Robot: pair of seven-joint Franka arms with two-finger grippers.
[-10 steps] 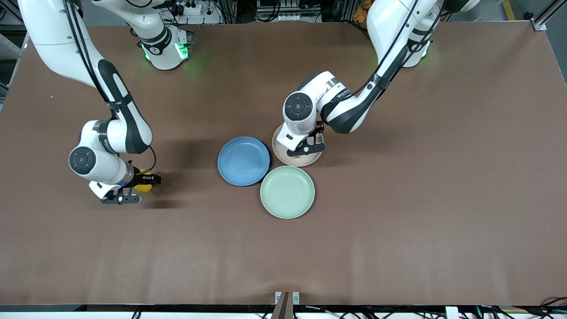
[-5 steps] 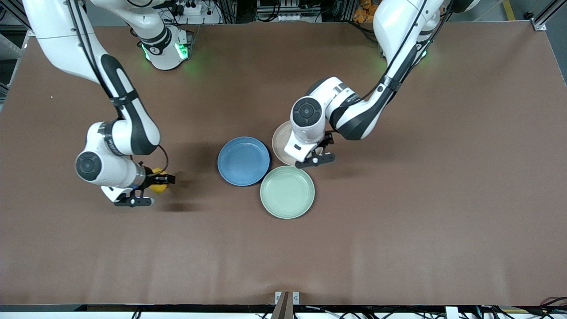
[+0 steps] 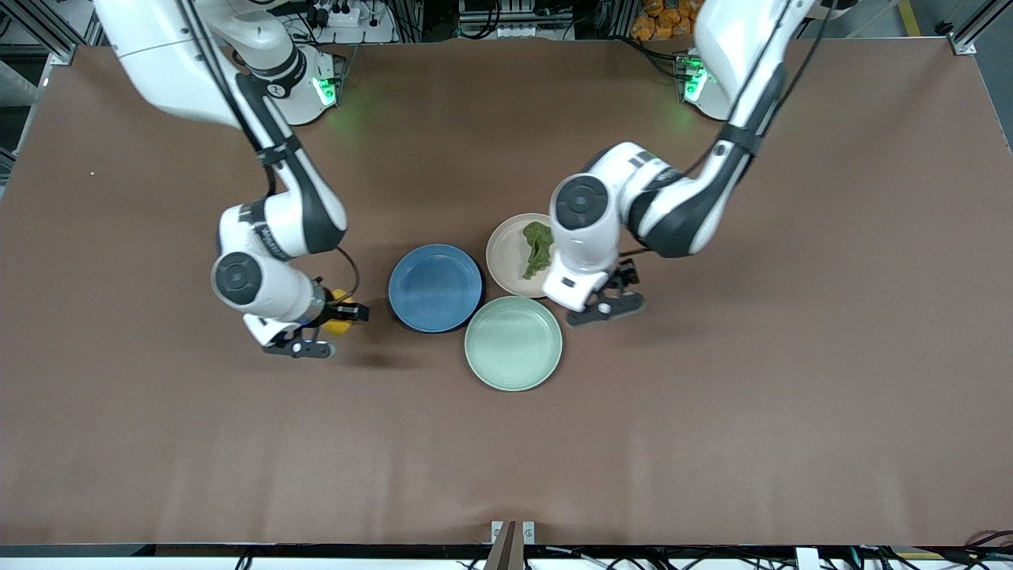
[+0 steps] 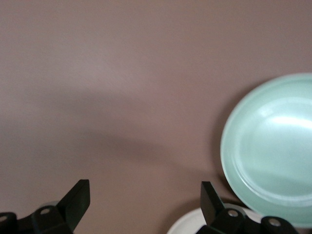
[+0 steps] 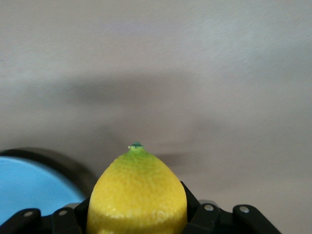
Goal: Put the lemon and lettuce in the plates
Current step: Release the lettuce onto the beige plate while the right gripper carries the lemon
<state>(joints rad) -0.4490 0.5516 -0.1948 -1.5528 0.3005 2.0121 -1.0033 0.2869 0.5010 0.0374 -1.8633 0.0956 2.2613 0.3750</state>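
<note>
**Lemon pinched, lettuce resting in beige plate**

The right end effector (image 3: 331, 322) pinches the pebbly, oval lemon (image 3: 339, 321) over the matte brown counter (image 3: 712, 412), beside the smooth round blue plate (image 3: 435, 287). The wrinkly dark-green lettuce (image 3: 537, 247) lies in the beige plate (image 3: 506, 252). The left end effector (image 3: 613, 297), fingers spread and holding nothing, hangs over the counter next to the glossy mint-green plate (image 3: 514, 343).
</note>
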